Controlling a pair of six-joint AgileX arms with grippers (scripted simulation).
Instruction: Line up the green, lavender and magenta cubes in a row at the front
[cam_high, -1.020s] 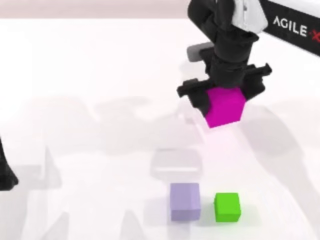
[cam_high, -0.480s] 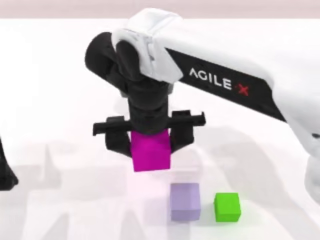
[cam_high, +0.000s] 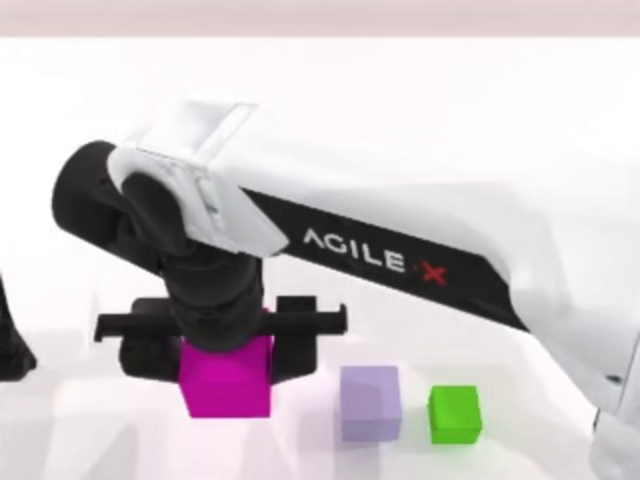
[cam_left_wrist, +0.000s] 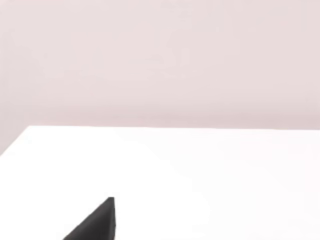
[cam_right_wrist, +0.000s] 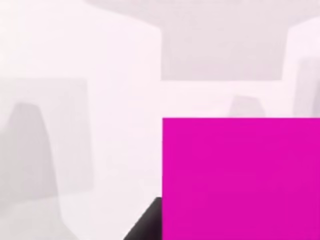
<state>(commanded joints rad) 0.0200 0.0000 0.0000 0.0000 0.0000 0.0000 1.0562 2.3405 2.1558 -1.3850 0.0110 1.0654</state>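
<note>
My right gripper is shut on the magenta cube, held at the front of the table to the left of the other two. In the right wrist view the magenta cube fills the lower right of the frame beside one dark finger. Whether it touches the table I cannot tell. The lavender cube sits at the front, a gap to the right of the magenta one. Close to its right stands the small green cube. My left arm stays parked at the table's left edge.
The right arm's white and black forearm reaches diagonally across the table from the right side, above the lavender and green cubes. The white table stretches bare behind it.
My right gripper has carried the magenta cube from the back right, leftward and toward the front, ending left of the lavender cube. The lavender and green cubes have not moved.
</note>
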